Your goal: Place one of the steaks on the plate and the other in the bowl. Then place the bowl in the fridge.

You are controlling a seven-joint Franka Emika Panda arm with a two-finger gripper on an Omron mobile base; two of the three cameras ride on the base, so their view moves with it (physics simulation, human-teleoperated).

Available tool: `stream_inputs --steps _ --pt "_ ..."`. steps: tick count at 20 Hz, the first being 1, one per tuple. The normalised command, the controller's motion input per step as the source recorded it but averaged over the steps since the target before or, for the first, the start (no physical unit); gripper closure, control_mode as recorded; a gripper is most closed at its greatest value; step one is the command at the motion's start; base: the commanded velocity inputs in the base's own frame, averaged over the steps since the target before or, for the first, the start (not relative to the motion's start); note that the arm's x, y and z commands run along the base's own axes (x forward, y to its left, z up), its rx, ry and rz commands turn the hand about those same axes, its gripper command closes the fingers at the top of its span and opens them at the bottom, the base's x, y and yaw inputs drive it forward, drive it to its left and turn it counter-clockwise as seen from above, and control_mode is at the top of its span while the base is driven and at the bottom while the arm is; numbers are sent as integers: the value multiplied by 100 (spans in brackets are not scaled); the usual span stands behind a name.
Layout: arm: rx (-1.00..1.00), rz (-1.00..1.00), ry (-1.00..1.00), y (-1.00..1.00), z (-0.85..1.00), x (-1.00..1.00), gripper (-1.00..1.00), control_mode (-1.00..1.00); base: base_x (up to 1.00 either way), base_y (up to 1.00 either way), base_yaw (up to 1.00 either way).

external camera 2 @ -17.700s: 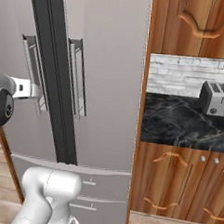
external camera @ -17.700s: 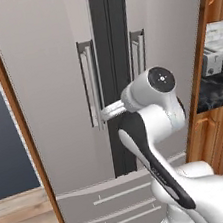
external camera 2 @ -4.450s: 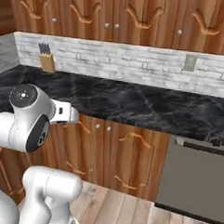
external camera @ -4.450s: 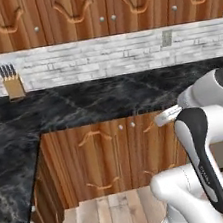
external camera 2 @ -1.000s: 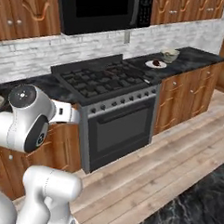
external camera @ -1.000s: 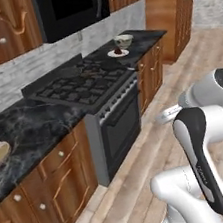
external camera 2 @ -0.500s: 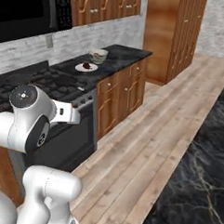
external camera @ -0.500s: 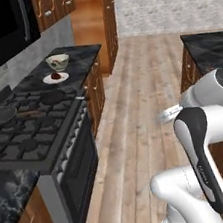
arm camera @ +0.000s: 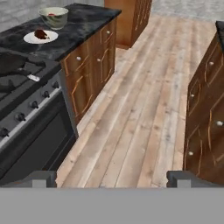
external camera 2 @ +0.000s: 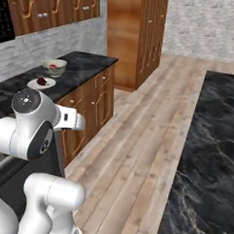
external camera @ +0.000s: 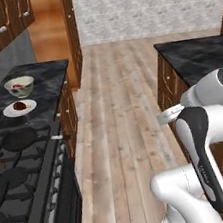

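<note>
1. The bench has a dark marble-like top with pale veins and a slight sheen.
2. The bowl looks like smooth, thick-walled ceramic in pale cream-green.
3. The plate is smooth, plain white, like glazed ceramic.
4. The steak on the plate is dark reddish-brown and matt.
5. The steak in the bowl is bright red.
6. The cabinets are reddish-brown wood with visible grain and small pale knobs.
7. The floor is light wooden planking, matt.
8. The stove is dark and matt, with black grates that look like cast metal.
9. The back wall is rough pale brick.
10. The arm is glossy white plastic with a dark insert.
</note>
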Motion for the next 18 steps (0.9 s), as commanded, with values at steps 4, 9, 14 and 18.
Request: stream_inputs --steps 4,9,14,18 --pt "0 0 0 0 0 0 -100 100 100 11 -2" --pt "0 0 0 0 0 0 -100 100 100 0 28" --pt "0 0 0 0 0 0 -100 100 100 0 38" --pt "0 0 0 0 0 0 -100 100 100 0 43"
